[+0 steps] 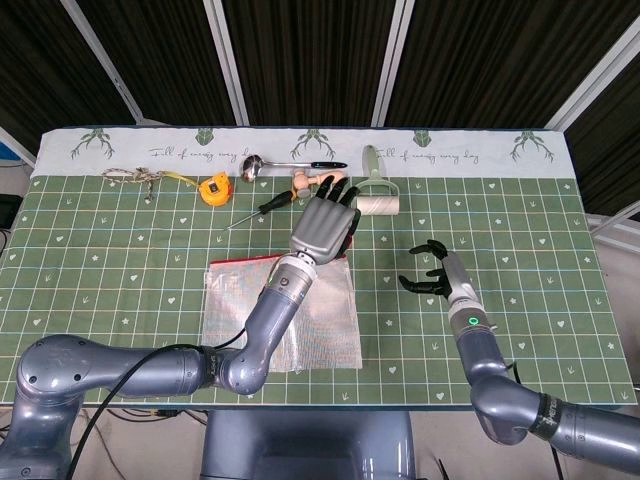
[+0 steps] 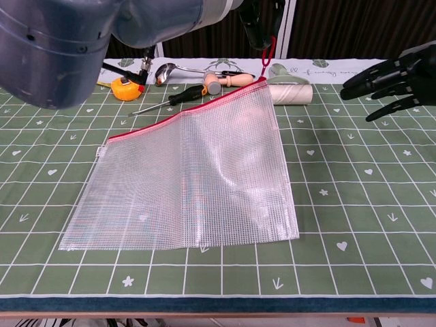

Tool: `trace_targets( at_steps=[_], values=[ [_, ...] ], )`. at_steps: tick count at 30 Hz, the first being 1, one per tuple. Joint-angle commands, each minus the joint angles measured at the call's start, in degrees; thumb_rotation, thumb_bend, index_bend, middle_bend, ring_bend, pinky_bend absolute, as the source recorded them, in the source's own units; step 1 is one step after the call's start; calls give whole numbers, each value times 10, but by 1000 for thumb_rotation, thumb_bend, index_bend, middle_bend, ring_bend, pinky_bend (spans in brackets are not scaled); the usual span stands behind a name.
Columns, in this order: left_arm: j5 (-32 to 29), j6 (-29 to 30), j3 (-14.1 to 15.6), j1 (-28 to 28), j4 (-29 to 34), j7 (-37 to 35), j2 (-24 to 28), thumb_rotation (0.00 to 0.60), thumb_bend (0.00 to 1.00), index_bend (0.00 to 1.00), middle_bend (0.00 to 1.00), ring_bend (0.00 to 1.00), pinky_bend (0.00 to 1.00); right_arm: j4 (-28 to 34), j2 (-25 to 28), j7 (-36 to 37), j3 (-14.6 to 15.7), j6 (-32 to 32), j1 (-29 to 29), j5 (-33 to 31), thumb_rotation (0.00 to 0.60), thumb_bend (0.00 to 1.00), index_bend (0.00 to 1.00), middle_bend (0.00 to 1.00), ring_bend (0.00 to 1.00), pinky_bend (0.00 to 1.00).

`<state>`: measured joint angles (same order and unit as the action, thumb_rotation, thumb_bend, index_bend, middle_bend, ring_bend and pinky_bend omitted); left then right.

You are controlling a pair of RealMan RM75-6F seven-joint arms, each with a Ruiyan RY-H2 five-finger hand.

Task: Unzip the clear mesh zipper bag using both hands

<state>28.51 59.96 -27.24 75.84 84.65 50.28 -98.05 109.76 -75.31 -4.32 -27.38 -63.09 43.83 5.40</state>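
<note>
The clear mesh zipper bag [image 1: 332,312] [image 2: 197,177] lies on the green mat, its red zipper edge along the far side. Its far right corner is lifted off the mat. My left hand [image 1: 325,225] [image 2: 262,20] is above that corner and pinches the red zipper pull [image 2: 268,58], which hangs taut. My right hand [image 1: 432,272] [image 2: 392,76] hovers to the right of the bag, apart from it, fingers spread and curved with nothing in them. My left forearm covers the middle of the bag in the head view.
Behind the bag lie a lint roller [image 1: 376,200] [image 2: 289,92], a wooden-handled tool [image 1: 318,180], a screwdriver [image 1: 262,208], a spoon [image 1: 285,164], an orange tape measure [image 1: 214,188] and a rope [image 1: 140,177] at far left.
</note>
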Motion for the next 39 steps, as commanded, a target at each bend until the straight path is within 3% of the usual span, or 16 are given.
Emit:
trace_targets(
  at_steps=[1, 18, 39],
  values=[
    [-4, 2, 3, 4, 5, 0, 5, 600, 462, 596, 149, 0, 0, -15, -22, -5, -12, -8, 17, -16, 600, 358, 356, 104, 59, 267],
    [-17, -1, 11, 27, -1, -21, 16, 600, 462, 598, 149, 0, 0, -30, -86, -26, -54, -34, 73, -55, 600, 382, 410, 113, 59, 267],
    [-20, -1, 30, 30, 2, -44, 28, 600, 462, 601, 148, 0, 0, -60, -126, -56, -77, -43, 103, -83, 600, 395, 463, 119, 59, 267]
  ],
)
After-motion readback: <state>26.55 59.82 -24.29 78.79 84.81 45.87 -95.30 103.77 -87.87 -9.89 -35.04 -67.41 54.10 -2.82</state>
